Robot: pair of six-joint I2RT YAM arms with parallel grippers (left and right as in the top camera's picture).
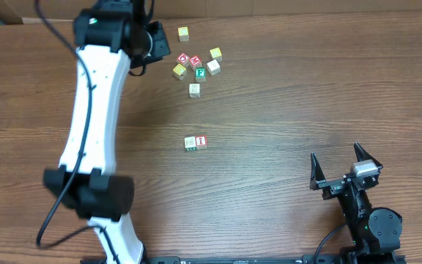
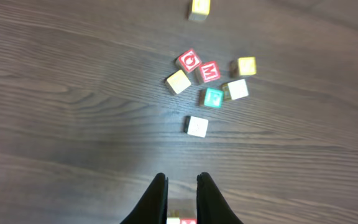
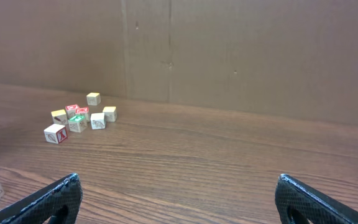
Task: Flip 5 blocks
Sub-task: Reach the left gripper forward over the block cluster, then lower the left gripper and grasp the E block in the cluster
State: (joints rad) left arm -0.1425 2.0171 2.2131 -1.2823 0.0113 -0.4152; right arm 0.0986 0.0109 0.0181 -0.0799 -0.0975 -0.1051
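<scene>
The blocks lie in two groups on the wooden table. A cluster at the back holds a green "F" block (image 1: pixel 200 73) (image 2: pixel 213 98), a pale block (image 1: pixel 194 89) (image 2: pixel 197 126) and another pale block (image 1: pixel 213 67) (image 2: pixel 237 89). Nearer the middle, a pale green-print block (image 1: pixel 190 143) touches the red "I" block (image 1: pixel 201 141). My left gripper (image 2: pixel 182 180) hangs high above the table. Its fingers are a narrow gap apart and hold nothing, and that pair shows far below through the gap. My right gripper (image 1: pixel 335 152) (image 3: pixel 178 182) rests wide open and empty at the front right.
Two red-topped cubes (image 1: pixel 184 58) (image 1: pixel 195 61) and yellow-topped cubes (image 1: pixel 179 71) (image 1: pixel 215 53) (image 1: pixel 183 33) sit with the cluster. The raised left arm (image 1: pixel 97 95) spans the table's left side. A brown cardboard wall (image 3: pixel 229 50) stands behind the table.
</scene>
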